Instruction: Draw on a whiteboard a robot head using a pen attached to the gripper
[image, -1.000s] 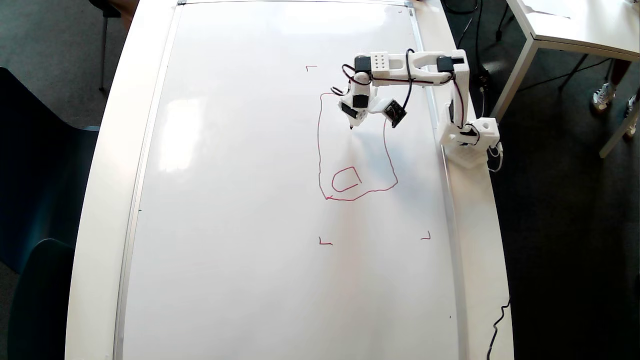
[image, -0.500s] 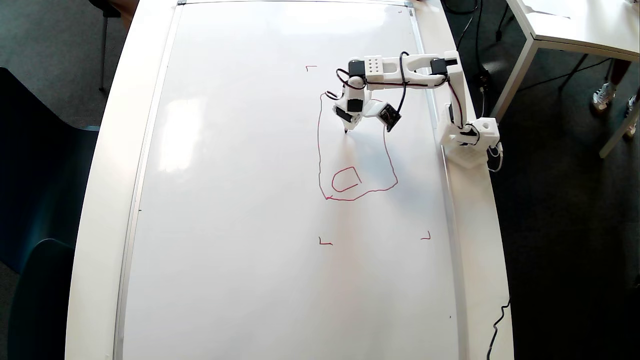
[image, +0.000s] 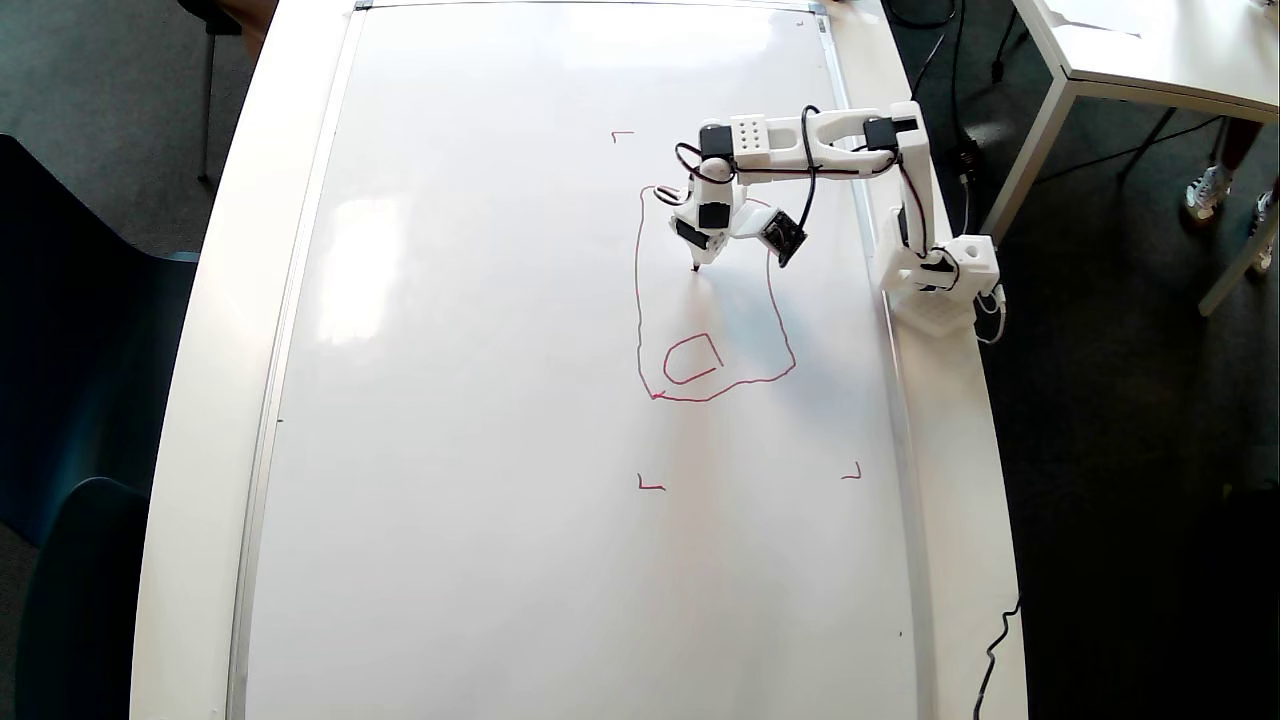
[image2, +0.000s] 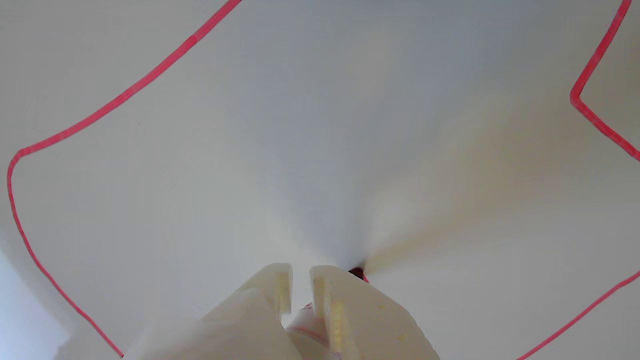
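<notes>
Overhead view: whiteboard (image: 480, 400) filled most of the white table (image: 200, 400), long side running top to bottom of the frame. The arm's base block (image: 940, 285) sat on the table edge at the board's right side, and the arm (image: 810, 140) reached left over the upper right part of the board.

Gripper (image: 697, 260) pointed down at the board, inside the red outline of the robot head (image: 640, 300). The outline was a wobbly rounded rectangle; its upper edge was partly hidden under the arm. Only one small box (image: 693, 359) showed inside it, low in the outline near the bottom edge. Pen tip (image: 696, 268) sat in the upper part of the outline, well above that box and about midway between the left and right strokes. It looked to be on the surface; a short red mark showed at the tip.

Wrist view: the two white fingers (image2: 345, 310) were nearly pressed together, with only a narrow slot between them, and the pen (image2: 307, 325) was pinched in that slot. Dark tip with a bit of red peeked past the right finger, touching the board (image2: 320, 125). Red outline strokes (image2: 100, 110) ran on both sides of the frame.

Red corner marks were visible on the board: one (image: 622, 134) above the drawing, two (image: 651, 485) below it. A fourth could not be made out.
</notes>
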